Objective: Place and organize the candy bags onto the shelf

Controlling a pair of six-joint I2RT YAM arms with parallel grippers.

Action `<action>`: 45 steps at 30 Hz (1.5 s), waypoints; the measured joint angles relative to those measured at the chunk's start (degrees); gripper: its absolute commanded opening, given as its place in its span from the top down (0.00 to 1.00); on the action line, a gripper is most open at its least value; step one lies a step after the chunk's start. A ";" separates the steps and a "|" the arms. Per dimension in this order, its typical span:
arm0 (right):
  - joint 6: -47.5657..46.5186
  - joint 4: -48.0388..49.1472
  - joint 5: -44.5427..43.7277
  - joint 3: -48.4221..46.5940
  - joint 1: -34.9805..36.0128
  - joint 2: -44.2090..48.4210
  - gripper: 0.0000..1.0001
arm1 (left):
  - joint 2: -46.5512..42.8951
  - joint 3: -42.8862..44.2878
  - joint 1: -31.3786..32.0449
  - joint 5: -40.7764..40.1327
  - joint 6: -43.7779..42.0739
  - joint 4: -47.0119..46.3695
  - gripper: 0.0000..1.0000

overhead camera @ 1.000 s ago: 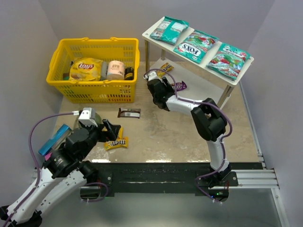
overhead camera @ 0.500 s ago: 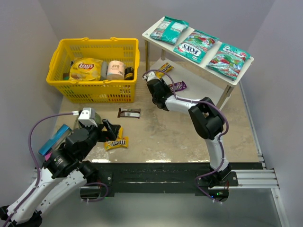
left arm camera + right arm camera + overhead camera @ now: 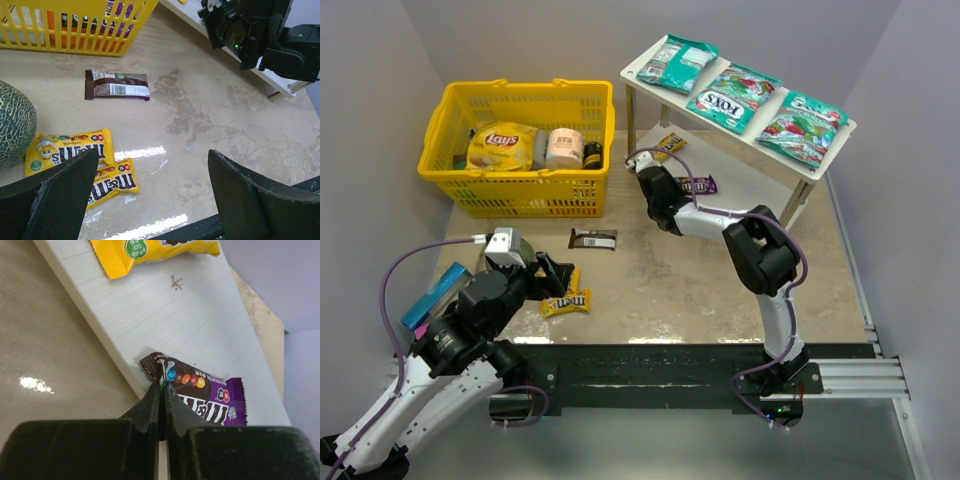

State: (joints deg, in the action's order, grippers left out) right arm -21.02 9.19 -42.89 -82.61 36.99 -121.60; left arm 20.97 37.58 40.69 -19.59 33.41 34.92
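Three teal candy bags [image 3: 678, 62], [image 3: 733, 97], [image 3: 802, 125] lie on the top board of the white shelf [image 3: 635, 72]. A yellow packet [image 3: 669, 146] [image 3: 150, 247] rests on the lower board [image 3: 190, 315]. My right gripper [image 3: 678, 184] [image 3: 162, 385] is shut on the near corner of the purple packet [image 3: 701, 184] [image 3: 210, 390], which lies at that board's edge. My left gripper [image 3: 555, 278] [image 3: 152, 160] stands open above the table. Two yellow packets [image 3: 70, 150], [image 3: 112, 182] lie partly beneath it, and a brown packet [image 3: 593, 238] [image 3: 117, 85] lies beyond.
The yellow basket [image 3: 530, 88] [image 3: 75, 42] at the back left holds a Lay's chip bag [image 3: 502, 146] and jars. A flat blue packet [image 3: 435, 293] lies by my left arm. Grey walls close in both sides.
The right gripper's jaws have closed onto the purple packet's corner at the lower board. The left arm has not moved.
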 measured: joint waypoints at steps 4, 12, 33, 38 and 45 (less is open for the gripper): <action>-3.89 2.38 0.66 1.14 -0.83 0.92 1.00 | 0.02 0.00 0.00 -0.17 0.00 0.00 0.04; -15.41 9.99 5.14 1.57 -3.74 0.92 1.00 | 1.11 0.00 0.00 -0.48 0.02 0.15 0.04; -33.68 23.10 22.34 9.62 -5.51 0.79 1.00 | 3.82 0.00 0.00 -1.73 0.44 0.63 0.04; -36.30 25.29 24.22 10.36 -5.53 -0.74 1.00 | 3.80 0.00 0.00 -1.88 0.46 0.66 0.04; -39.08 28.24 25.99 10.43 -5.53 -1.95 1.00 | 3.82 0.00 0.00 -2.01 0.46 0.72 0.04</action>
State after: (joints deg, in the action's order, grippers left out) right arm -60.10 37.43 -16.91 -72.18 31.46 -123.55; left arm 24.80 37.58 40.69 -21.61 33.87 35.64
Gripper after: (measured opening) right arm 0.043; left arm 0.956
